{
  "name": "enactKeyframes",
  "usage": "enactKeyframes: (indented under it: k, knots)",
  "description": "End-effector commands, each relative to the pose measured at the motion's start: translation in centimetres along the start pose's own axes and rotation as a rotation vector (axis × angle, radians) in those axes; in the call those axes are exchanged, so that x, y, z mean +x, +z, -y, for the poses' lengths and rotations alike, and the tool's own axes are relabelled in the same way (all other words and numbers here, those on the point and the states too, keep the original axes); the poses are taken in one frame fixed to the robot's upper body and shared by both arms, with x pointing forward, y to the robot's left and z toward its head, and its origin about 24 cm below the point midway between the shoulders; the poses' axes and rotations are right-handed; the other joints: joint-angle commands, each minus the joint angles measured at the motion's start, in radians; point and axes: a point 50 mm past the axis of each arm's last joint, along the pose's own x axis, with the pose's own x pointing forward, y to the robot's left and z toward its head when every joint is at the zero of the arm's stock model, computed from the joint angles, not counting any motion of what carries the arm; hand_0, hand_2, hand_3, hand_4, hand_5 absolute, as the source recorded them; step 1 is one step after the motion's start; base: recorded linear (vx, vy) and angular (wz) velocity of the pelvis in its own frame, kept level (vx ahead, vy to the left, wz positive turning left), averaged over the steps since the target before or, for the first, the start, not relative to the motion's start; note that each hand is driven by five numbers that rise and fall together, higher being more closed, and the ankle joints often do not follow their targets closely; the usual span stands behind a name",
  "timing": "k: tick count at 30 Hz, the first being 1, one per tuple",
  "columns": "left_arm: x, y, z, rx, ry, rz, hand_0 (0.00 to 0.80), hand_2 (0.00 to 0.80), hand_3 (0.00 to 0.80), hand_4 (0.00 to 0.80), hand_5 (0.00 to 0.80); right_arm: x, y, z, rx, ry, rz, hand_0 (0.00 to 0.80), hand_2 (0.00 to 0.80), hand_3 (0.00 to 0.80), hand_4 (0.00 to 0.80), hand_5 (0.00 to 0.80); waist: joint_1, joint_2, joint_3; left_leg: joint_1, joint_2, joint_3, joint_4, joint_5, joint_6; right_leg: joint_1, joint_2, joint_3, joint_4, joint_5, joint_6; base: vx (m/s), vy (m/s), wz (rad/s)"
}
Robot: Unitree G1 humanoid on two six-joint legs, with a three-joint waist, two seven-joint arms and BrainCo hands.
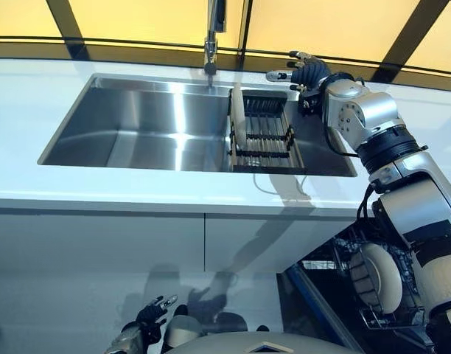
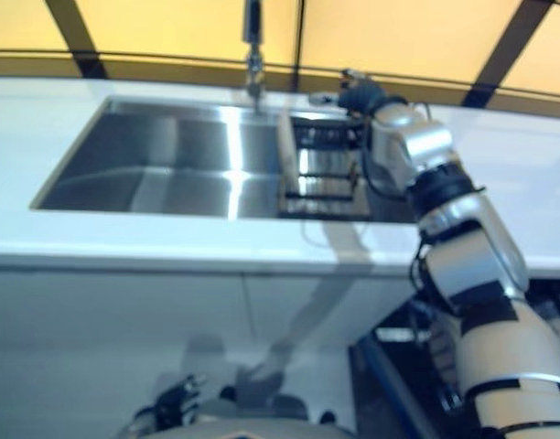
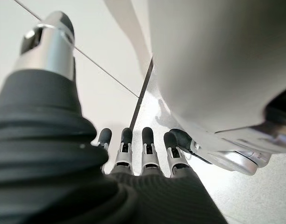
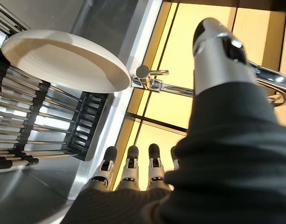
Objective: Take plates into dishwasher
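**Reach toward the last racked plate**

Plate [image 1: 239, 116] is seen standing on edge at the left end of the dish rack [image 1: 266, 136], which sits in the right part of the sink [image 1: 137, 125], in the upper middle of the frame. The right hand [image 1: 308, 73] is held above and behind the rack, at upper right of centre, near the far rim of the sink; its fingers are extended and relaxed, nothing is held, and it is clear of the plate. The faucet [image 1: 211, 37] rises just left of it. The left hand [image 1: 150, 316] hangs low at the bottom left of the frame, fingers straight and empty, in front of the cabinet. In the lower right corner the open dishwasher [image 1: 358, 295] is visible, with another plate [image 1: 380, 276] already stood in its rack.

The step in hand is judged to be the approach to the racked plate. For the next move, the right hand would need to be brought leftward and down to the plate's upper rim, fingers and thumb closed on either face, then the plate lifted straight out of the slots.
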Motion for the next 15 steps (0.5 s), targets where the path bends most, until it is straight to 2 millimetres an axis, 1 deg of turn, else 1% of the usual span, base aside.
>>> enactKeyframes:
  k: [1,6,12,15]
  knots:
    - [0.6,2.4,0.1,0.056,-0.009,0.049,0.0,0.0,0.0,0.0,0.0,-0.6,6.2,0.1,-0.007,0.001,0.179,0.0,0.0,0.0,0.0,0.0,0.023,-0.058,0.013,-0.007,-0.031,-0.002,-0.004,0.009,0.037,0.03,-0.06,-0.035,0.002,0.025,0.008,0.0,0.0,0.0]
    - [0.7,2.5,0.4,0.054,-0.013,0.047,0.0,0.0,0.0,0.0,0.0,-0.1,5.5,-0.6,-0.013,0.029,0.155,0.0,0.0,0.0,0.0,0.0,0.029,-0.057,0.011,-0.003,-0.033,-0.005,-0.004,0.007,0.039,0.036,-0.06,-0.036,0.002,0.024,0.007,0.003,0.009,0.03]
    - [0.6,2.1,0.3,0.048,-0.003,0.038,0.0,0.0,0.0,0.0,0.0,0.3,4.3,-1.4,-0.021,0.065,0.121,0.0,0.0,0.0,0.0,0.0,0.033,-0.063,0.004,0.004,-0.035,-0.002,-0.004,0.006,0.04,0.042,-0.059,-0.035,0.002,0.023,0.007,0.013,0.007,0.03]
    - [0.6,2.1,0.2,0.044,-0.001,0.036,0.0,0.0,0.0,0.0,0.0,0.4,4.1,-1.9,-0.025,0.079,0.115,0.0,0.0,0.0,0.0,0.0,0.035,-0.064,0.003,0.005,-0.035,-0.001,-0.004,0.006,0.04,0.043,-0.059,-0.035,0.002,0.022,0.006,0.0,0.0,0.0]
